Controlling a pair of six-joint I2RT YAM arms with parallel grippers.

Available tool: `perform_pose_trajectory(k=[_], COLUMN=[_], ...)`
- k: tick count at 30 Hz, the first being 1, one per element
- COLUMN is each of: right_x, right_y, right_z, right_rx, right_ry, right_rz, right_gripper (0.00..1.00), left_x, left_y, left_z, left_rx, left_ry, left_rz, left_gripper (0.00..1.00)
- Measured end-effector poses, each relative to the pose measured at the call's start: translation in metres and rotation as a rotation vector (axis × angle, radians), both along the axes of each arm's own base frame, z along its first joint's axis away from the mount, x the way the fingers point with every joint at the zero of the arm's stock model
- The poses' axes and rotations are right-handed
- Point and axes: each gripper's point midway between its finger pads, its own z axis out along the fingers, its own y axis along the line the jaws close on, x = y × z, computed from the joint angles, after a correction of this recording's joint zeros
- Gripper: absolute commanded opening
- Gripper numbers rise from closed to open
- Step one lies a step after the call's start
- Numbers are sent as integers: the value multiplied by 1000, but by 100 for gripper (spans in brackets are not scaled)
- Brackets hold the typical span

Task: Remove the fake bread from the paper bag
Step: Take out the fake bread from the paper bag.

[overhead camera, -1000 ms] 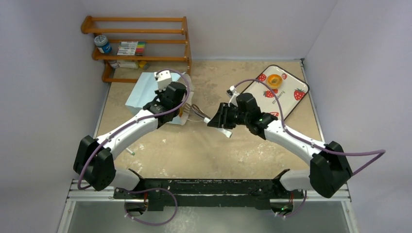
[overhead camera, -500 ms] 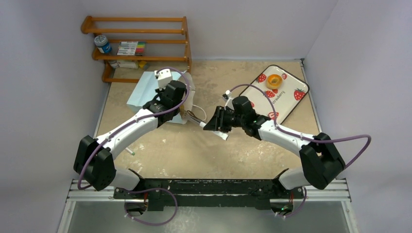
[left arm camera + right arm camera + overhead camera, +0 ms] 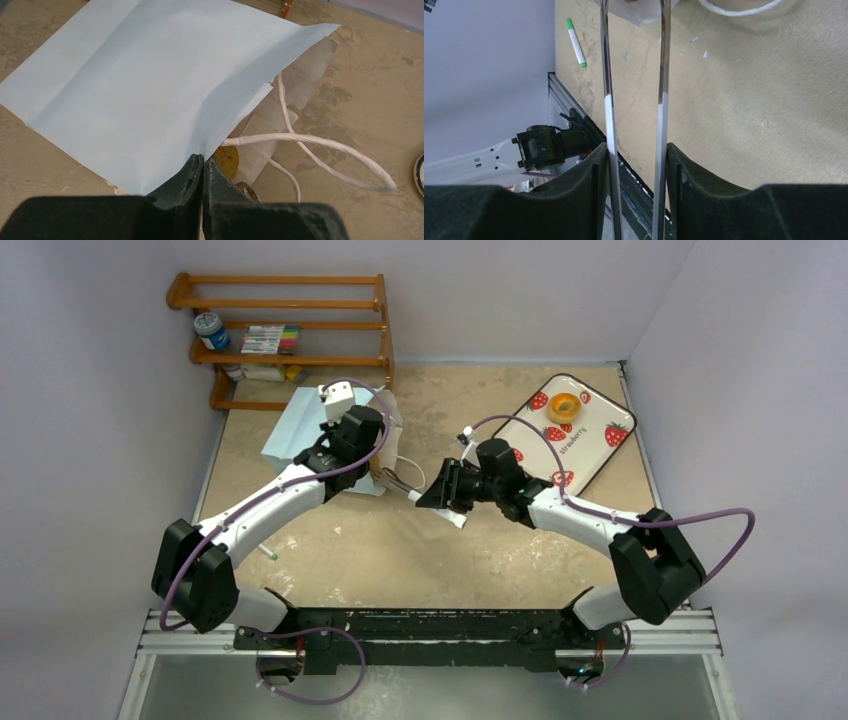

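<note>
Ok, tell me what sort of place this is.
Likely a robot test cell: left arm and right arm bolted to a rail at the table's near edge, plain walls boxing it in, toy props like the strawberry tray and fake bagel.

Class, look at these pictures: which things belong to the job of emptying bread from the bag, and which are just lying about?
Belonging: paper bag, bread inside it, bagel, strawberry tray, tongs, left gripper, right gripper.
Lying about: wooden rack, blue-lidded jar, green marker.
</note>
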Motion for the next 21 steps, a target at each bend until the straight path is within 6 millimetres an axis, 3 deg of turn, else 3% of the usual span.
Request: perform_pose_trajectory(k=[21], right_x=[0], right_y=[1], right_z=[-13], right_rx=[11], right_ry=[34], right_rz=[-17], right_gripper=[45], left_x=[0], left_y=[0], left_z=[-1], left_rx=[1], left_ry=[3], left_rz=[-2], left_gripper=[0])
